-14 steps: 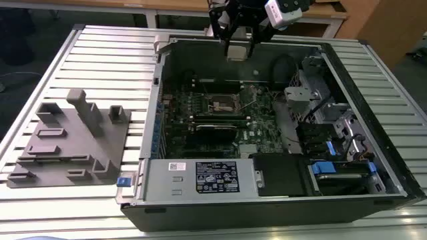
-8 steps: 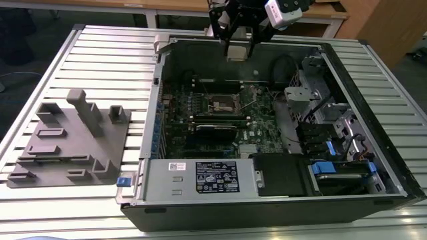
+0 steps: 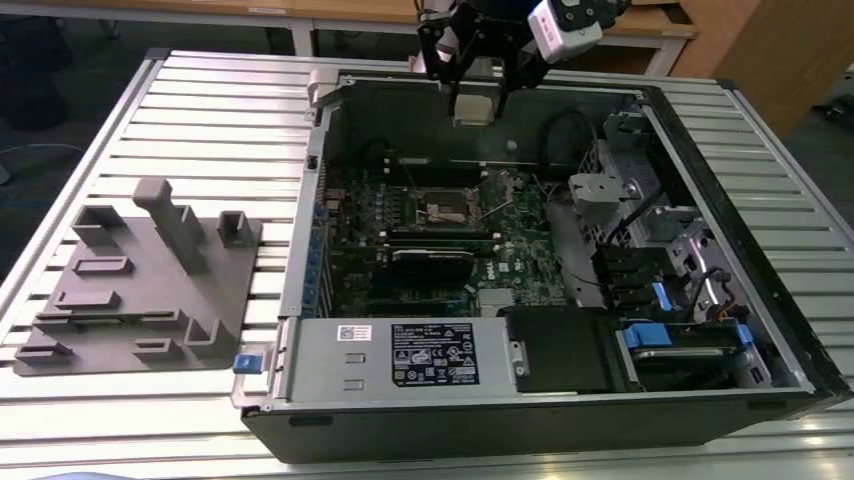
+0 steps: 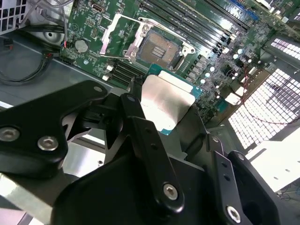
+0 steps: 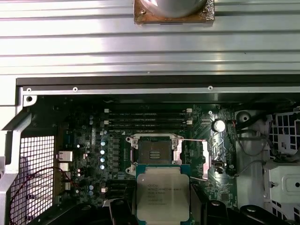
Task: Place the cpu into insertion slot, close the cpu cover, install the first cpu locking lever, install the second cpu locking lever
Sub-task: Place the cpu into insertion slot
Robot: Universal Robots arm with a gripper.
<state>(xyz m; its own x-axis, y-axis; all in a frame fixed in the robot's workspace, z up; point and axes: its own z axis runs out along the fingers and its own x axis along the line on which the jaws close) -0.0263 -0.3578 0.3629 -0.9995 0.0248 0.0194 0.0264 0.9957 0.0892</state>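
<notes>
Exterior view: the gripper hangs at the upper centre of the frame, over the far edge of the open case on the counter. It pinches the cpu by its edges. The slot sits mid-frame on the motherboard, apart from the cpu, with nothing in it. In the second wrist view the cover stands raised beside the slot.

Table: silver metal, ribbed slat top. Carries 3 items. 1 open black computer case, lying on its side. 1 grey moulded fixture with upright posts, just beside the case, at the exterior view's left. 1 metal part with a copper base, behind the case.
</notes>
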